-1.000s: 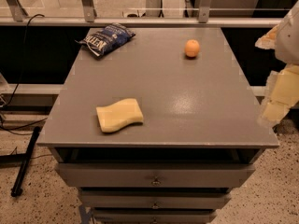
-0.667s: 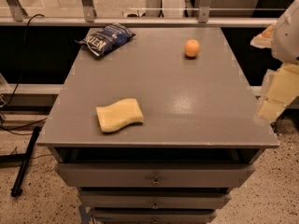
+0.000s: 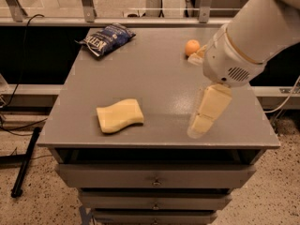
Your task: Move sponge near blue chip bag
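The pale yellow sponge (image 3: 119, 115) lies flat on the grey tabletop (image 3: 154, 78) near its front left. The dark blue chip bag (image 3: 107, 39) lies at the far left corner of the top. My gripper (image 3: 206, 112) hangs over the front right part of the table, to the right of the sponge and well apart from it. It holds nothing. Its pale yellow blocky fingers point down toward the front edge.
A small round orange fruit (image 3: 191, 47) sits at the back right, partly behind my arm (image 3: 248, 36). The table has drawers (image 3: 154, 175) below its front edge. A black cable and a railing run behind the table.
My arm has swung in from the right edge of the view to over the table's front right. The sponge, bag and fruit have not moved.
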{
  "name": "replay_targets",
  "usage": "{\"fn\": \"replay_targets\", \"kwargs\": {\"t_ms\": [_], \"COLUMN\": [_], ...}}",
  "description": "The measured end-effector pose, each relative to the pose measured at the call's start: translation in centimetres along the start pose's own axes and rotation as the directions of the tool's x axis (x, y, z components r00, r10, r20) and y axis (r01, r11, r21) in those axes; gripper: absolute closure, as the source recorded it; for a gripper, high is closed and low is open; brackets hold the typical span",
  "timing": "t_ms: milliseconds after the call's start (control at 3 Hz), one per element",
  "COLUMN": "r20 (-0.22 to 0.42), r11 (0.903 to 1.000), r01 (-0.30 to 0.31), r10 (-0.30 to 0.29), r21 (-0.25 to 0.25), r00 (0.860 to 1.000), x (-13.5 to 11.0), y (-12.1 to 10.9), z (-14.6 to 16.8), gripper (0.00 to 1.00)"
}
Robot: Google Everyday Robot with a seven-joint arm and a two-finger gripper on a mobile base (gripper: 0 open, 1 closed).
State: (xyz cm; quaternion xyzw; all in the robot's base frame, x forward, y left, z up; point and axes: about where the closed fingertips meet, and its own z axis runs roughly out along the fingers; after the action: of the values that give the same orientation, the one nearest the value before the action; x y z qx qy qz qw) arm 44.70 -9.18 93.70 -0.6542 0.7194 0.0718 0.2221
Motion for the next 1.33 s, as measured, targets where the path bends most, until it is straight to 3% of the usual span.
{"fn": "replay_targets", "kwargs": {"t_ms": [333, 667, 1000, 1333], "r20": [0.080, 0.160, 0.190, 0.206], "r11": [0.9988, 0.9969, 0.9955, 0.9925], "r01": [0.021, 0.010, 0.001, -0.008], "r10": [-0.018, 0.003, 0.017, 0.033], "r21": [-0.045, -0.077, -0.095, -0.122], "r00": [0.997, 0.987, 0.982, 0.978], "x": [-3.6, -6.1, -7.0, -8.1], "y": [0.8, 0.4, -0.5, -0.9], "z": [4.7, 9.5, 11.7, 13.8], "gripper": [0.00, 0.00, 0.00, 0.18]}}
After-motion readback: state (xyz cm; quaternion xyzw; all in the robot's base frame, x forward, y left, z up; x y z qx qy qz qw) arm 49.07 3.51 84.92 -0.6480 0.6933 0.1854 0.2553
